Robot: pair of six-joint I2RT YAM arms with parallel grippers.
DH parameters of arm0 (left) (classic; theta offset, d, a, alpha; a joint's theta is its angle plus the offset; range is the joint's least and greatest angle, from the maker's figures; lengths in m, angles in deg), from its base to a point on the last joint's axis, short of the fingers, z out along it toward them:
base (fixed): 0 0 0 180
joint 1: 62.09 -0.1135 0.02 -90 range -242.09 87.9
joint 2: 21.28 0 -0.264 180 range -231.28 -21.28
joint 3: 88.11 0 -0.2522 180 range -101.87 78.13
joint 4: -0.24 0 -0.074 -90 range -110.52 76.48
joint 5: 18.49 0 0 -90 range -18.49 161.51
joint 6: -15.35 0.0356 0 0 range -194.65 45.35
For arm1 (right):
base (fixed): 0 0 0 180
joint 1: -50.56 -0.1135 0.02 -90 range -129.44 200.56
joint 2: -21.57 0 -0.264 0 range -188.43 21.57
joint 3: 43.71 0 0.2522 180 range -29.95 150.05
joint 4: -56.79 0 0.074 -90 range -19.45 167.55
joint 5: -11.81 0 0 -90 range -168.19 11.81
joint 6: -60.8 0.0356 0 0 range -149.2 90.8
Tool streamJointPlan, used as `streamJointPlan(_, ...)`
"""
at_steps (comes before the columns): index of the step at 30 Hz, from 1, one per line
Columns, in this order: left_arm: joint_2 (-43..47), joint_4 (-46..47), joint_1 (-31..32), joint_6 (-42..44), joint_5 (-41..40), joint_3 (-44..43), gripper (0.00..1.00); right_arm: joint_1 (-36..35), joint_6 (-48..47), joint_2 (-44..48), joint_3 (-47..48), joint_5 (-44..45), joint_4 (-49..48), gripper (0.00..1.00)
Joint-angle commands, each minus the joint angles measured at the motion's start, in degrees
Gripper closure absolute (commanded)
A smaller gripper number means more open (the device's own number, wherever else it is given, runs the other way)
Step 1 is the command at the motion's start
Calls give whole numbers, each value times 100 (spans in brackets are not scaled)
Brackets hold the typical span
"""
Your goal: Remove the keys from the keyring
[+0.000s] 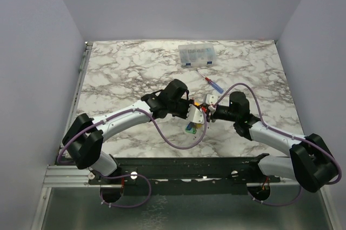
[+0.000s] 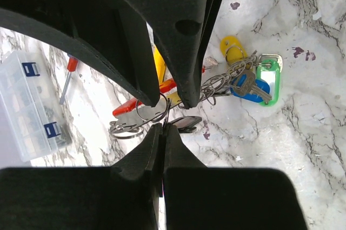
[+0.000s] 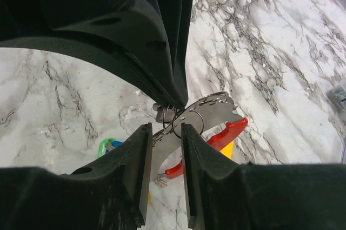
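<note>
The left gripper (image 2: 172,115) is narrow, its dark fingers pinched onto the thin wire rings of the keys (image 2: 251,86). The blue head, green tag and yellow tag of the bunch fan out toward 2 o'clock from the tips and hang above the marble table (image 1: 124,73). A black key head sits just at 3 o'clock of the pinch.

The right gripper (image 3: 168,115) is partly open around the silvery metal part of the keyring (image 3: 213,112). The metal plate spreads toward 3 o'clock and the red band curves away at 4 o'clock. A green tag peeks out at 8 o'clock.

From above, the two grippers meet tip to tip near the table's middle, and the coloured tags hang at 7 o'clock below them. Only this view shows both arms together. It cannot show the jaws' grip, which the wrist views give.

A clear parts box (image 1: 198,55) stands at 12 o'clock, well apart. A blue-and-red screwdriver (image 1: 212,83) lies between the box and the grippers, at 1 o'clock. The left wrist view shows the box at 9 o'clock.
</note>
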Motion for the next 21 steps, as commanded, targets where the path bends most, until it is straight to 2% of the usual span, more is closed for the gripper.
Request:
streamJointPlan(1, 179, -27, 33, 254, -98, -85, 100, 1, -134, 28, 71, 164, 107, 64)
streamJointPlan(8, 98, -58, 44, 272, -88, -180, 100, 1, -82, -76, 231, 173, 89, 64)
streamJointPlan(21, 158, -40, 55, 240, 114, -128, 100, 1, 187, -464, 241, 6, -538, 74)
